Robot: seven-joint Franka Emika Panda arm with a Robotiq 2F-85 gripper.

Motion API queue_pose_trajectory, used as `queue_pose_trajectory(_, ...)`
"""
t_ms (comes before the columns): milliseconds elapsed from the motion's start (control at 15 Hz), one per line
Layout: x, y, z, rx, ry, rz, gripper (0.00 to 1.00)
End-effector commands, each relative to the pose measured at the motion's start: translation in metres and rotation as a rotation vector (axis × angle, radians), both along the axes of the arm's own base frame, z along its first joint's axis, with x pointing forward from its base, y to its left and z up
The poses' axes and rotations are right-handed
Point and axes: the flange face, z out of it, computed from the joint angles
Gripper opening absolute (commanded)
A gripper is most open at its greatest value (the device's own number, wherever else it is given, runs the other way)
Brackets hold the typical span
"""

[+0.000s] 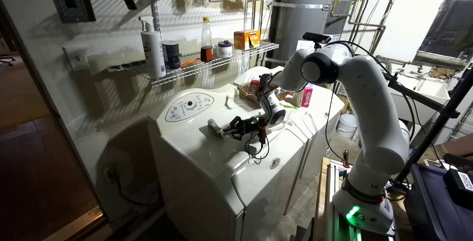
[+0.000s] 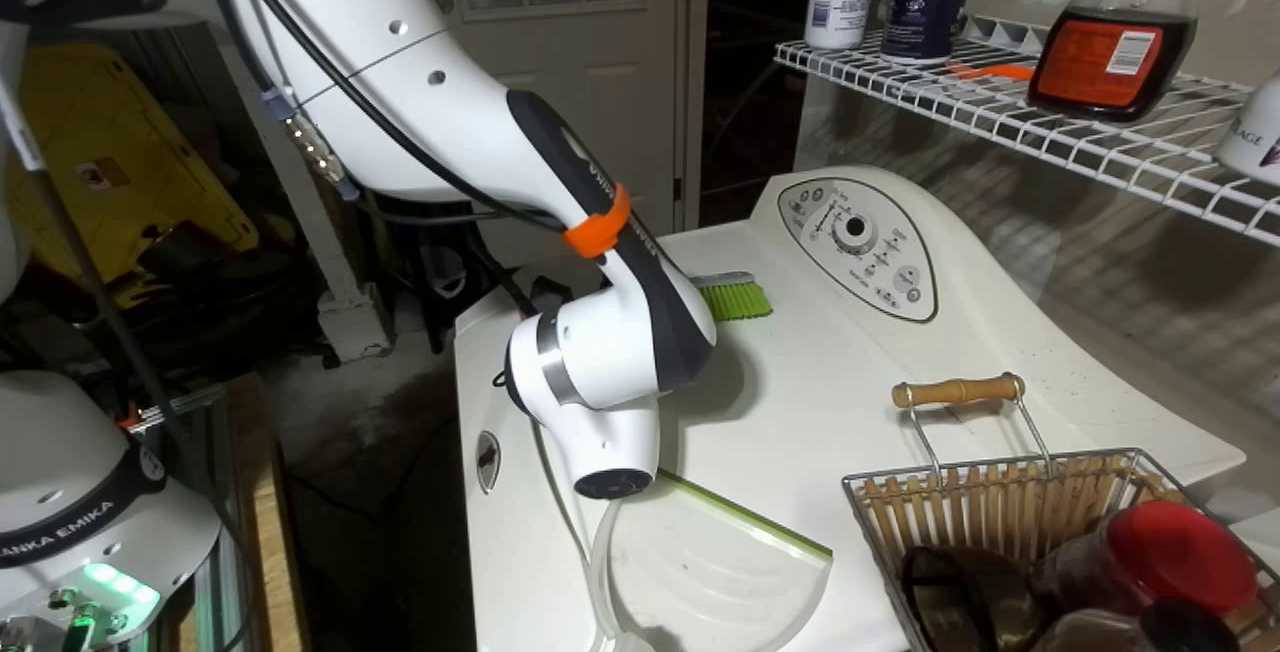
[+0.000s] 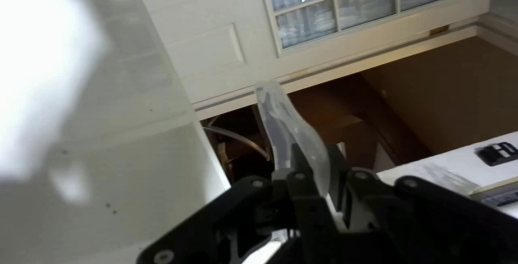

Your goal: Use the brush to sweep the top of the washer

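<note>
Gripper (image 3: 317, 159) holds the brush (image 1: 213, 125) over the washer (image 1: 188, 148)

The fingers (image 3: 339, 171) are narrow, and the brush is pinched between them. Its green bristles (image 2: 742, 303) face down, near the dial panel (image 2: 875, 272); whether they touch the washer, I cannot tell. In an exterior view, a dustpan (image 2: 720, 572) lies near a basket (image 2: 960, 502).

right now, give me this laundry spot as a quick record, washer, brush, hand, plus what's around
washer: white, with a round dial
brush: green bristles, at the washer's top; contact unclear
hand: shut on the brush's handle
basket: wire and wood, with a red-lidded container inside
dustpan: see-through, green edge, lying near the basket
shelf: wire, holding a spray bottle and orange box
</note>
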Motion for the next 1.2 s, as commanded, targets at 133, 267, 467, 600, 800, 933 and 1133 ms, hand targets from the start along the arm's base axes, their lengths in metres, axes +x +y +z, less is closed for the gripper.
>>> queue_pose_trajectory(133, 0.009, -0.002, 0.033, 0.225, -0.159, -0.046, 0.04)
queue_pose_trajectory(267, 0.015, 0.011, 0.035, 0.309, -0.188, -0.02, 0.04)
queue_pose_trajectory(467, 0.024, 0.048, 0.026, 0.331, -0.169, 0.052, 0.04)
queue_pose_trajectory(600, 0.031, 0.077, 0.017, 0.318, -0.155, 0.097, 0.04)
queue_pose_trajectory(800, 0.047, 0.11, -0.002, 0.282, -0.154, 0.141, 0.04)
queue_pose_trajectory(933, 0.06, 0.12, -0.012, 0.245, -0.144, 0.146, 0.04)
queue_pose_trajectory(1133, 0.075, 0.119, -0.024, 0.17, -0.088, 0.13, 0.04)
